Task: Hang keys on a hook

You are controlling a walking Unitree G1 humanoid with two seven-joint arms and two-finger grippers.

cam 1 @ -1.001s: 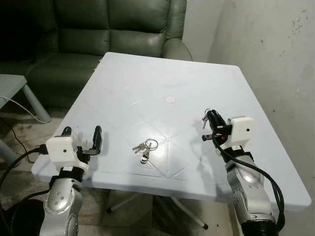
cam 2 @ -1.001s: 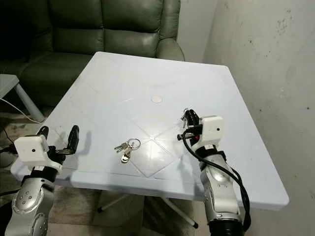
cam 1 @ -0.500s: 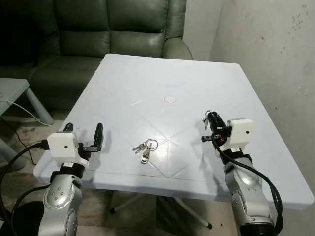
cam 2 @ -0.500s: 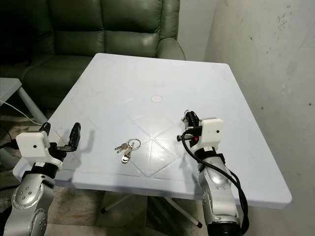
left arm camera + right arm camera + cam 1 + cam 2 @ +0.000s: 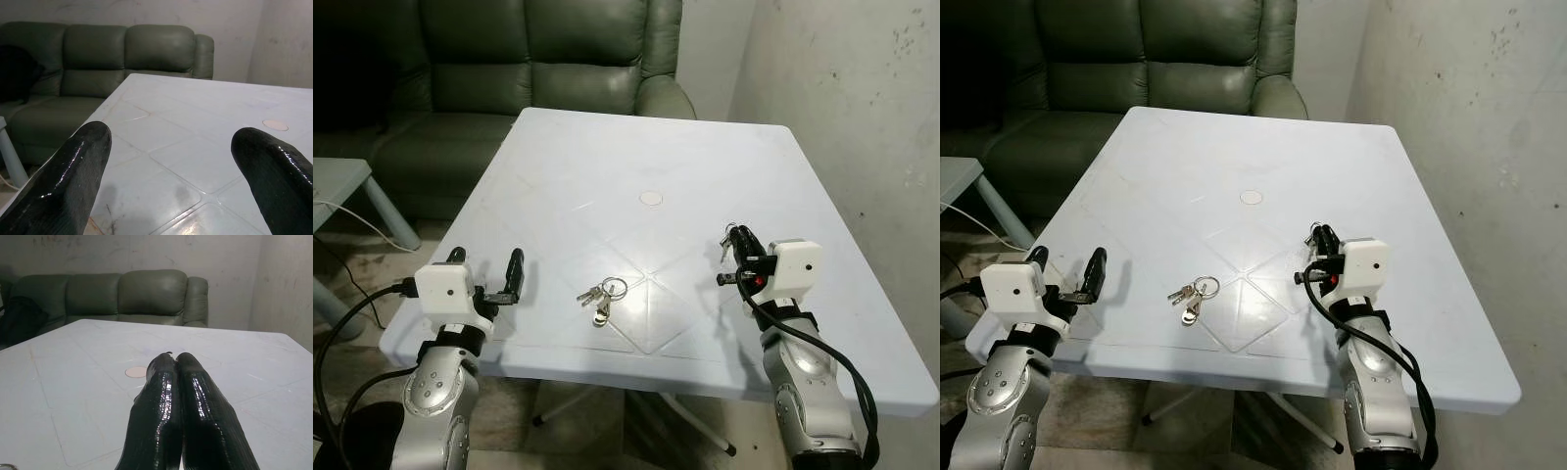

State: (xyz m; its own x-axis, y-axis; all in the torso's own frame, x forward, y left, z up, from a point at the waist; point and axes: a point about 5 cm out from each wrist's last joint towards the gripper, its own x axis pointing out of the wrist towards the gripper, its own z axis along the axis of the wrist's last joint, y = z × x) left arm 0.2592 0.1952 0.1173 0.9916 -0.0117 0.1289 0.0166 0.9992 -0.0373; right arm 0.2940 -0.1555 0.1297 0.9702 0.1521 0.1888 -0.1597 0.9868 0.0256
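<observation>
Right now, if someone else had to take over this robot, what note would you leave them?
Left end effector: open, holding nothing, over the table's near left corner.
Right end effector: fingers pressed shut, above the table's right side; a key on a ring is held at the tips.
Keys: a bunch lies flat on the table between the two arms, untouched.
Done: a key on a ring is picked up, in the right gripper.
Left: find a hook and hang the keys the right gripper holds.

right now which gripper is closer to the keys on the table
Left, slightly. The left gripper hovers over the table's near-left edge, fingers open; the right gripper sits further off on the keys' other side, shut.
</observation>
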